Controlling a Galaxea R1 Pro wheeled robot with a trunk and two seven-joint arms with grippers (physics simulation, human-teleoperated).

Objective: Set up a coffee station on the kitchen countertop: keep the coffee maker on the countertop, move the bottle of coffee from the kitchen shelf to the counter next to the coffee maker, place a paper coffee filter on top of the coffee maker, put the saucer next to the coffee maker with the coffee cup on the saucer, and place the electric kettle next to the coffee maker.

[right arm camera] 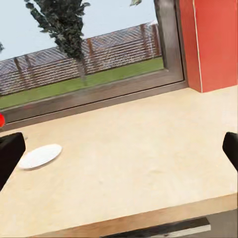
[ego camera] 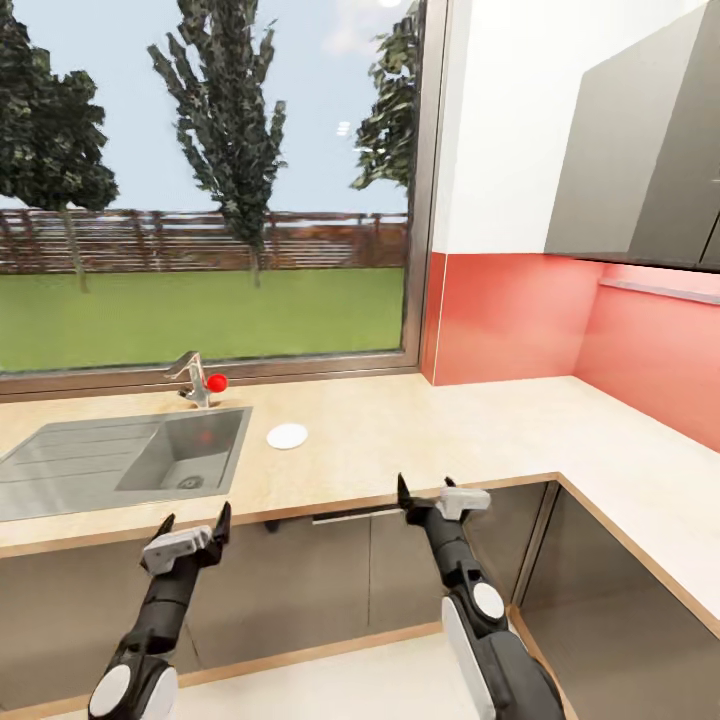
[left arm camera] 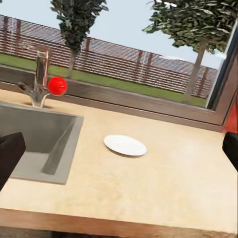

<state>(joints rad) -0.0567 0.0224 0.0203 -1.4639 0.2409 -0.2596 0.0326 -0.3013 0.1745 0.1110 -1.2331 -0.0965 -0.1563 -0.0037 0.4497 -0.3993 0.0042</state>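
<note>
A small white saucer (ego camera: 287, 436) lies flat on the beige countertop (ego camera: 430, 430), just right of the sink and near the window. The left wrist view has the saucer (left arm camera: 125, 145) a short way ahead; in the right wrist view the saucer (right arm camera: 40, 156) lies off to one side. My left gripper (ego camera: 195, 520) is open and empty, held in front of the counter's front edge below the sink. My right gripper (ego camera: 425, 490) is also open and empty, at the counter edge to the right of the saucer. Dark fingers (left arm camera: 10, 156) frame the left wrist view.
A steel sink (ego camera: 180, 450) with a drainboard is set into the counter at left, with a faucet (ego camera: 193, 378) carrying a red knob (ego camera: 216, 382). A big window runs behind. The counter turns a corner at right under a red backsplash (ego camera: 510, 320) and grey wall cabinets (ego camera: 640, 150).
</note>
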